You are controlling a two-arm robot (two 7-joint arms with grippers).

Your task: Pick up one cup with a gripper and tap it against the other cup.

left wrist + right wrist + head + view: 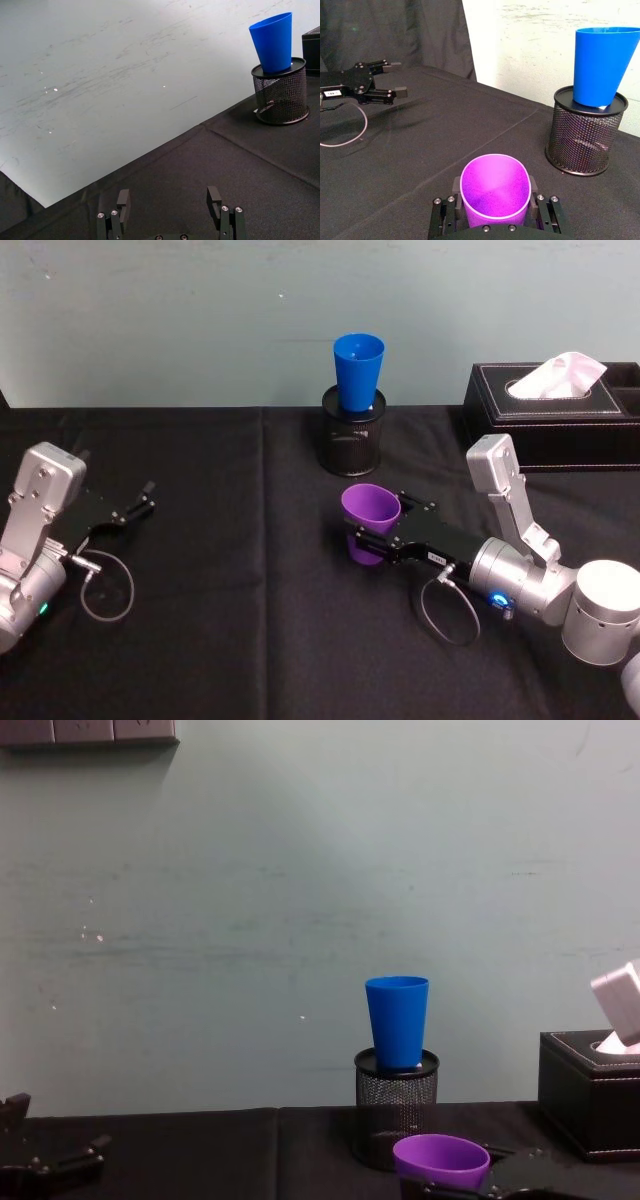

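The purple cup (370,522), smooth with a wide rim, is clamped upright by the right gripper (372,537) jaws. The blue cup (358,371) is standing on the upturned mesh pen holder (352,443). The left gripper (143,502) is parked on the desk (230,640), jaws parted.

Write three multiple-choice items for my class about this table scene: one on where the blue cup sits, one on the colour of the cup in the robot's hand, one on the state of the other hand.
1. Where is the blue cup?
A. flat on the black cloth
B. standing on the top of the black mesh pen holder
C. inside the tissue box

2. What colour is the cup between the fingers of the right hand?
A. purple
B. green
C. white

3. How is the left hand?
A. shut on a cup
B. holding a pen
C. open, with nothing in it

Answers:
1. B, the blue cup stands on the pen holder's flat top in the chest view.
2. A, the purple cup sits between the fingers in the right wrist view.
3. C, its fingers stand apart over bare cloth in the left wrist view.
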